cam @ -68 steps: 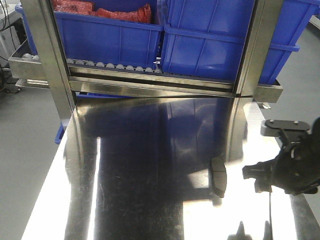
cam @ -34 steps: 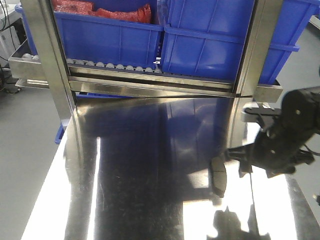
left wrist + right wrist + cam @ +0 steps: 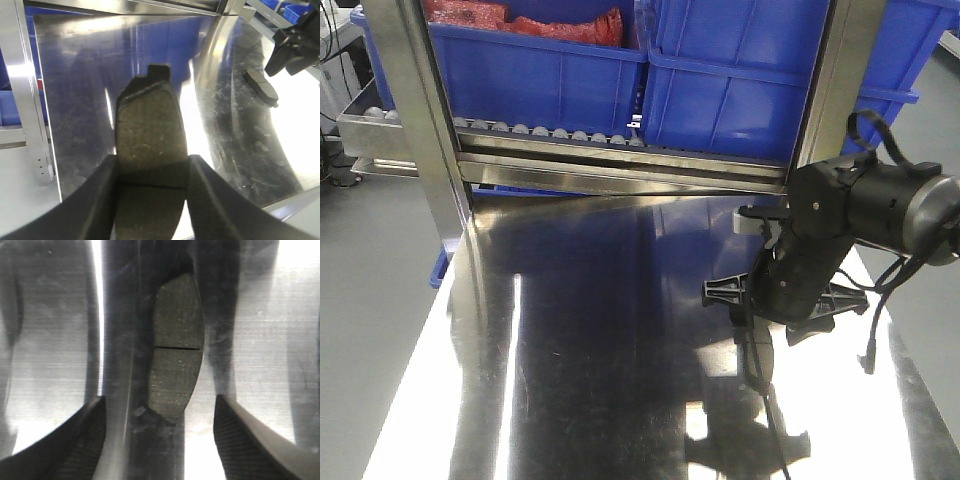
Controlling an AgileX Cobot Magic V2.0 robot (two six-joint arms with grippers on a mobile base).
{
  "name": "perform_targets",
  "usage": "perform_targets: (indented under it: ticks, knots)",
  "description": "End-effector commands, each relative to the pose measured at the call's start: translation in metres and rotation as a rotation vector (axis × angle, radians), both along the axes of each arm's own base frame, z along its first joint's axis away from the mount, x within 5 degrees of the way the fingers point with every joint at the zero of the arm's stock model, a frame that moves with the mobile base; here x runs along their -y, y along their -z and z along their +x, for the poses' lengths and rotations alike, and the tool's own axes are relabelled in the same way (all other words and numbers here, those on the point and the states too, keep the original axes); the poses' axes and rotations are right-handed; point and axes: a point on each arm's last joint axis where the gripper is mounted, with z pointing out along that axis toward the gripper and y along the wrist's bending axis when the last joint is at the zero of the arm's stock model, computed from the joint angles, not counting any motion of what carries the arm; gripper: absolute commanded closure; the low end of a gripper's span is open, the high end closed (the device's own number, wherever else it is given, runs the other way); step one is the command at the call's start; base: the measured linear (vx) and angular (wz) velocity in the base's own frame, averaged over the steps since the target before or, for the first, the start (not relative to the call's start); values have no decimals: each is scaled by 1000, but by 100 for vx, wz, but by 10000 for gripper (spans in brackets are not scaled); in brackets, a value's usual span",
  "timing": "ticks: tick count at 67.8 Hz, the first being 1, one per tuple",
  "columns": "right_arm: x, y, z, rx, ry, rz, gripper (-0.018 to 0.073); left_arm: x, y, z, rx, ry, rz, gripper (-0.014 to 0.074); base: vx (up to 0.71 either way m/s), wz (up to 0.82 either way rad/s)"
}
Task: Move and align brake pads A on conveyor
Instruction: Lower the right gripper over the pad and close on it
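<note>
Front: right end effector [image 3: 782, 300] spread wide above one lying brake pad [image 3: 752, 358] on the steel desk [image 3: 570, 350].
Left wrist: left end effector [image 3: 152, 160] clamped on one gripped brake pad [image 3: 150, 120].
Right wrist: fingers [image 3: 75, 440] straddle the lying brake pad, not touching it.
Two pads in all.

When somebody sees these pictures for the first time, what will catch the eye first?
The right gripper hangs open directly over a brake pad lying flat on the shiny steel table. The left gripper is shut on a second pad, which fills the left wrist view. Blue bins stand behind the table.
</note>
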Motion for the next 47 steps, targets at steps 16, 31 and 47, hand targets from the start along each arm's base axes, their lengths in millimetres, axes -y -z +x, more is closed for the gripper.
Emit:
perform_targets:
  ticks: [16, 31, 47]
  knots:
    - [-2, 5, 15, 48, -13, -13, 106, 2, -17, 2, 97, 12, -58, 602, 0, 0]
    - [-3, 10, 29, 37, -33, -64, 106, 2, -17, 2, 97, 12, -58, 602, 0, 0]
    - [-4, 21, 37, 26, -43, -83, 106, 2, -17, 2, 97, 12, -58, 602, 0, 0]
